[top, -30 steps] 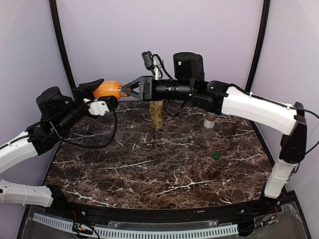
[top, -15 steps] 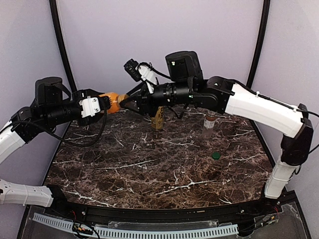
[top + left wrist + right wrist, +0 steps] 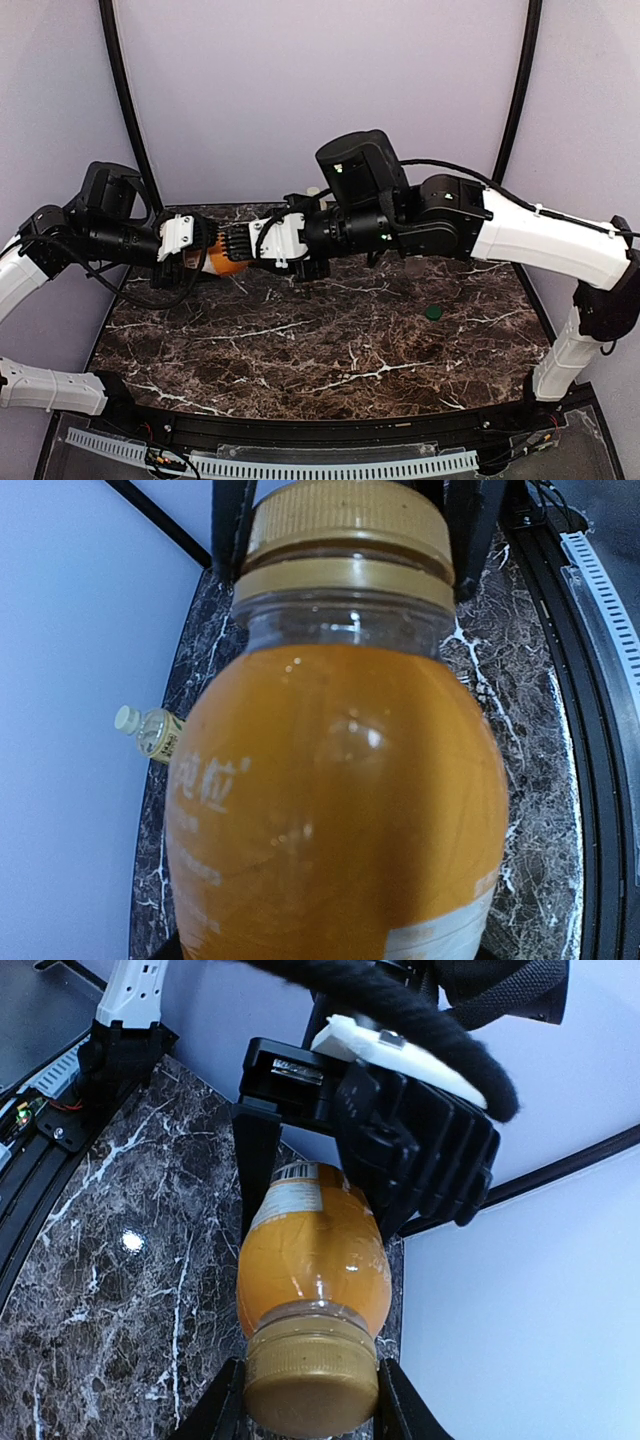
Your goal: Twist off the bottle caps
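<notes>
While roughly level, orange bottle (image 3: 220, 264); cap (image 3: 310, 1368) toward right gripper (image 3: 311, 1406)

Pale lavender walls (image 3: 300, 80) enclose a dark, white-veined marble tabletop (image 3: 330, 360), with black poles (image 3: 122, 90) curving up behind.

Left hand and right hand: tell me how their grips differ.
The left hand clamps the wide body of the orange bottle near its base; the right hand is closed on the gold cap. In the top view the left hand reaches in from the left and the right hand from the right, so they face each other. Shared: both are shut on the same bottle, which lies sideways between them.
</notes>
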Available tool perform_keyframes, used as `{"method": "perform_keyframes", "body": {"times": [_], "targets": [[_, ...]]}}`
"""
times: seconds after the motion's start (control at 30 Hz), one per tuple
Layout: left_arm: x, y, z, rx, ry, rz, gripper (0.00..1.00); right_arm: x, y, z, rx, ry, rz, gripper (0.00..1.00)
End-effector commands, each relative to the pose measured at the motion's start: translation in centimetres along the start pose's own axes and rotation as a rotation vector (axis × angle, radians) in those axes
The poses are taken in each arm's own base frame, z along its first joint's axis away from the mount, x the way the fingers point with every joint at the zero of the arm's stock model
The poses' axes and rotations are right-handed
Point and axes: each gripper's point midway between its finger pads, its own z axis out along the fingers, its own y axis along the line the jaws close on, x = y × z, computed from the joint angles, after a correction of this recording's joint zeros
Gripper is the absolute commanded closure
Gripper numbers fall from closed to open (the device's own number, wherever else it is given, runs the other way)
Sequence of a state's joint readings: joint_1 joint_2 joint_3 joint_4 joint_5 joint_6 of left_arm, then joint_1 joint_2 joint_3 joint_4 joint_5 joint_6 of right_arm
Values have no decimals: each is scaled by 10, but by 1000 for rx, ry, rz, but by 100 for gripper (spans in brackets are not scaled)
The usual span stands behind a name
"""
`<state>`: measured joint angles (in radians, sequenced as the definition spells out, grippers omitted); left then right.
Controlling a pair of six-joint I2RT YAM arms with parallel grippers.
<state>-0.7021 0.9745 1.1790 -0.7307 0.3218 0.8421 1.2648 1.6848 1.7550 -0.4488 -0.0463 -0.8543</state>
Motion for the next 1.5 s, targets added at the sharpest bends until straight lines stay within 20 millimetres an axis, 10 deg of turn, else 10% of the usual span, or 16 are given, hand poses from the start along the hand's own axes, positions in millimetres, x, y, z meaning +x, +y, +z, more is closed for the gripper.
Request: {"method": "perform_keyframes", "body": {"times": [0.0,0.17,0.3,0.53,1.03,1.47], "targets": [[-46,-17,-7,126,-206,-20,78,-3,21,24,-19,-1,-206,100],[-45,-15,-7,114,-202,-18,77,-1,19,26,14,30,-230,98],[-43,-14,-6,103,-196,-16,78,-1,14,28,51,43,-221,39],[-34,-4,-4,24,-158,-1,78,-14,1,10,108,-8,-97,2],[-14,57,4,-331,-57,89,78,-17,-102,-48,240,-228,899,1],[-7,92,-3,-553,-5,168,78,34,-106,-24,132,-183,1359,11]]}}
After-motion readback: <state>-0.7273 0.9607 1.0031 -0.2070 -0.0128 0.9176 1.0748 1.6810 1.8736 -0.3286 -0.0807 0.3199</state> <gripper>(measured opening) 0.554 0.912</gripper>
